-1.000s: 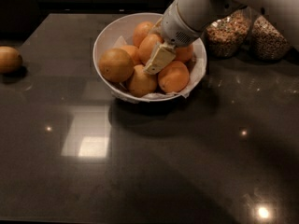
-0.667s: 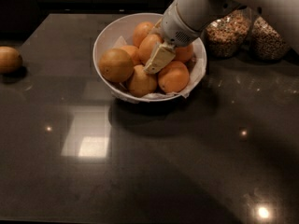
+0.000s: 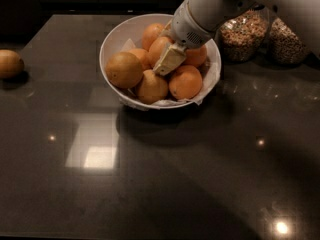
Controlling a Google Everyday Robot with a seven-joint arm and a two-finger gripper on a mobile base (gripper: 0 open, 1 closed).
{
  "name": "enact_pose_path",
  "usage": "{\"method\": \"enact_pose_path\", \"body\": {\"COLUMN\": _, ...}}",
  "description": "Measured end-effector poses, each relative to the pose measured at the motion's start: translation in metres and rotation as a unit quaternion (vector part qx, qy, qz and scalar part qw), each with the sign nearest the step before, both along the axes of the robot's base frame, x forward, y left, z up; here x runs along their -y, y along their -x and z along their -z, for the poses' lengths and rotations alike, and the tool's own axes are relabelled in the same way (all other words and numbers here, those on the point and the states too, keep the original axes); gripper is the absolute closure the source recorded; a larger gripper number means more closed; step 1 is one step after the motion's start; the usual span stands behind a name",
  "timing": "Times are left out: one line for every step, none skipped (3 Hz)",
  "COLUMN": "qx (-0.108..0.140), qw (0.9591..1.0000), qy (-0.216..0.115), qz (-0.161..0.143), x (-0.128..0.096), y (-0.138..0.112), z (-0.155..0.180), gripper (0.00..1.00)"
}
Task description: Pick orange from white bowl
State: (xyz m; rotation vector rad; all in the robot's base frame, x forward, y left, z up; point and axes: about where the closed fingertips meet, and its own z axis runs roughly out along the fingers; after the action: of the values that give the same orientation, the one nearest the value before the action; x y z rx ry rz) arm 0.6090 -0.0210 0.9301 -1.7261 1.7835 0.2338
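Note:
The white bowl point(image 3: 112, 39) with a crumpled paper lining stands at the back middle of the dark counter and holds several oranges. A large, bright orange point(image 3: 185, 82) lies at the bowl's front right. A duller yellow-brown one point(image 3: 123, 70) lies at the left. My gripper point(image 3: 169, 60) reaches down into the bowl from the upper right. It rests on the pile at the middle oranges, just up and left of the bright orange. Its cream tip lies across a middle orange point(image 3: 156, 48). The arm hides the bowl's back right.
A lone orange point(image 3: 9, 64) lies on the counter at the far left edge. Two glass jars of grain point(image 3: 245, 34) stand beside the bowl at the back right. The glossy counter point(image 3: 165, 174) stretches toward the front.

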Motion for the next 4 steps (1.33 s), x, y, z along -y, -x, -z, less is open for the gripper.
{"method": "enact_pose_path", "body": {"qx": 0.000, "qw": 1.0000, "qy": 0.000, "qz": 0.000, "x": 0.000, "y": 0.000, "z": 0.000, "gripper": 0.98}}
{"method": "enact_pose_path", "body": {"qx": 0.000, "qw": 1.0000, "qy": 0.000, "qz": 0.000, "x": 0.000, "y": 0.000, "z": 0.000, "gripper": 1.00}}
{"method": "enact_pose_path", "body": {"qx": 0.008, "qw": 0.9999, "qy": -0.012, "qz": -0.006, "x": 0.002, "y": 0.007, "z": -0.011, "gripper": 1.00}}
{"method": "enact_pose_path", "body": {"qx": 0.032, "qw": 0.9988, "qy": -0.035, "qz": -0.015, "x": 0.009, "y": 0.022, "z": -0.036, "gripper": 1.00}}
